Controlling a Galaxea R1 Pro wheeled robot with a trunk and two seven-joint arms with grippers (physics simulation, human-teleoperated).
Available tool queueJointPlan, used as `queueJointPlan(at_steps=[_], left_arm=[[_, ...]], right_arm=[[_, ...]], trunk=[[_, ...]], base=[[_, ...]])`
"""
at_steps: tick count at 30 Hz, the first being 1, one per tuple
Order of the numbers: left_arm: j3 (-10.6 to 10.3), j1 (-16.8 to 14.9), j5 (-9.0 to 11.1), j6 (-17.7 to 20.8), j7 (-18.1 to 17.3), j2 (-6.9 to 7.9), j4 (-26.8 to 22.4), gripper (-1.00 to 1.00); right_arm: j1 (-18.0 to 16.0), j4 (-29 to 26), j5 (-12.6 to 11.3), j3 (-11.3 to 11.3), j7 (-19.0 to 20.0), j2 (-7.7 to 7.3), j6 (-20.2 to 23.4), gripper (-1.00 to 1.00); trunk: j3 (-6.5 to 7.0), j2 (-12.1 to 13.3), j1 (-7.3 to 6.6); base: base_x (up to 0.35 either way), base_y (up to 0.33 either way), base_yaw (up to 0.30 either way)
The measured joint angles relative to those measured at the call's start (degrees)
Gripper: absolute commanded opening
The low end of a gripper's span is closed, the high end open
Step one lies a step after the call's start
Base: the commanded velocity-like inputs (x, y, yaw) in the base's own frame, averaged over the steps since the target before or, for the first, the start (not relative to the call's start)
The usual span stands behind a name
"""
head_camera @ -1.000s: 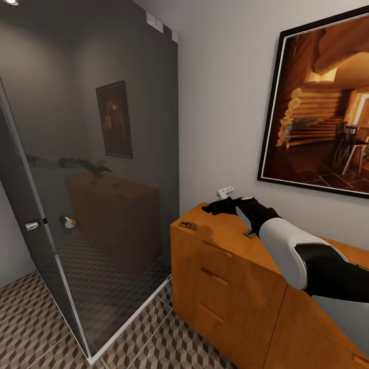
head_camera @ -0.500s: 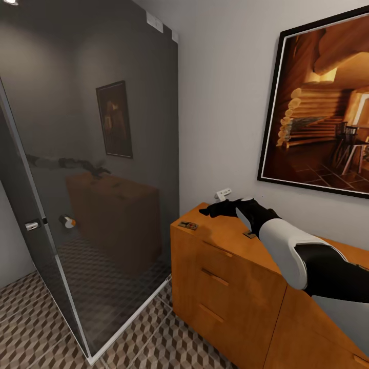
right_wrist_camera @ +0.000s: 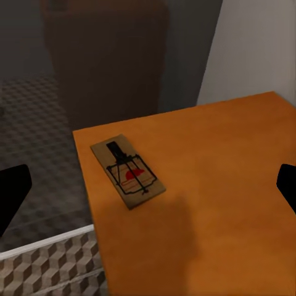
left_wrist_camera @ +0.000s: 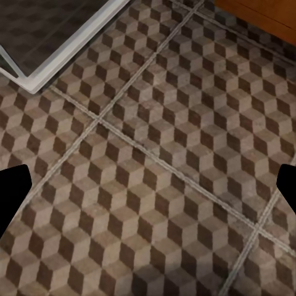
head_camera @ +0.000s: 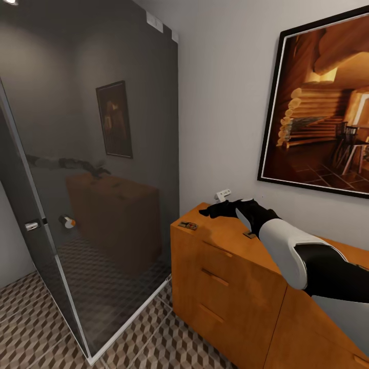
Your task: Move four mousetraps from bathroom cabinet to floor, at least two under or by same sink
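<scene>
A: Anything changed from half a second ago?
B: Hardly; the right gripper (head_camera: 211,211) still hovers over the cabinet (head_camera: 225,266), fingers apart. The left gripper (left_wrist_camera: 148,185) is spread over the cube-patterned bathroom floor (left_wrist_camera: 154,154).
A: The mousetrap (right_wrist_camera: 127,171)?
B: Flat wooden board, dark wire, red spot, near the smooth orange top's corner by the smoky glass shower panel (head_camera: 102,179).

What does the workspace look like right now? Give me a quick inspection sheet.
Surface: orange-brown cabinet top, flat, beside the glass shower wall.
Job's things: one mousetrap lies flat near the cabinet top's corner; a second mousetrap shows partly beside the right arm.
Clutter: nothing seen.
Grippers: right gripper open, above the cabinet top, facing the corner mousetrap; left gripper open, empty, over the bathroom floor.
Cables: nothing seen.
Surroundings: framed picture on the wall, white wall fitting behind the gripper.
</scene>
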Motion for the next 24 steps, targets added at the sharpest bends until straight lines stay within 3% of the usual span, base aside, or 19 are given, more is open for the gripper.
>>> queueJointPlan(at_steps=[24], left_arm=[[0.1, 0.0, -0.1, 0.0, 0.0, 0.08, 0.0, 1.00]], right_arm=[[0.0, 2.0, 0.0, 0.0, 0.0, 0.77, 0.0, 1.00]], trunk=[[0.00, 0.0, -0.01]], base=[[0.116, 0.000, 0.000]])
